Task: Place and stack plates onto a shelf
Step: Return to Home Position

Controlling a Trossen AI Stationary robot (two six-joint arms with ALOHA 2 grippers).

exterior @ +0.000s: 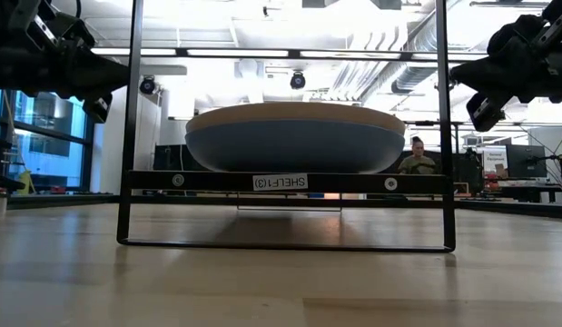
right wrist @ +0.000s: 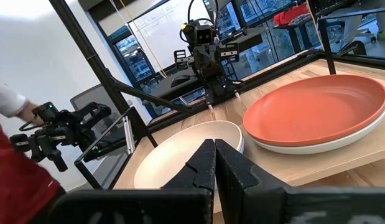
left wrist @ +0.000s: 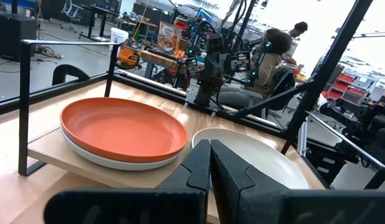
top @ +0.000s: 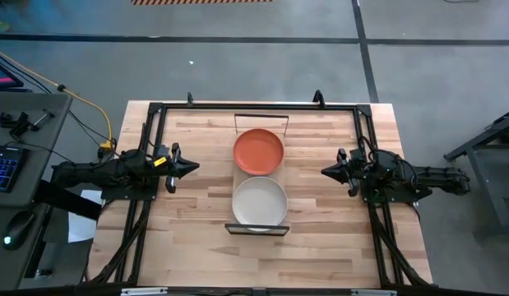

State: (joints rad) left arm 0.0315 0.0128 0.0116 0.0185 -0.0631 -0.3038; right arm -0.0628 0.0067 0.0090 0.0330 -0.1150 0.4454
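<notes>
All plates (top: 258,150) sit stacked on the shelf (left wrist: 46,152) between my left gripper (top: 188,167) and right gripper (top: 328,171), both closed and empty; I judge the stacking finished.

The whole light-wood desk (top: 320,230) is being looked down on squarely from a camera high overhead. The narrow light-wood shelf (exterior: 217,181) with black wire end frames is being viewed end-on and close from desk height, facing the room behind. From the wrists, that shelf is being looked at from opposite sides, past the dark two-finger left end effector (left wrist: 209,146) and right end effector (right wrist: 214,146). The round red plastic plate (left wrist: 120,127) and round cream plastic plate (left wrist: 267,155) are being shared by the overhead and both wrist views.
</notes>
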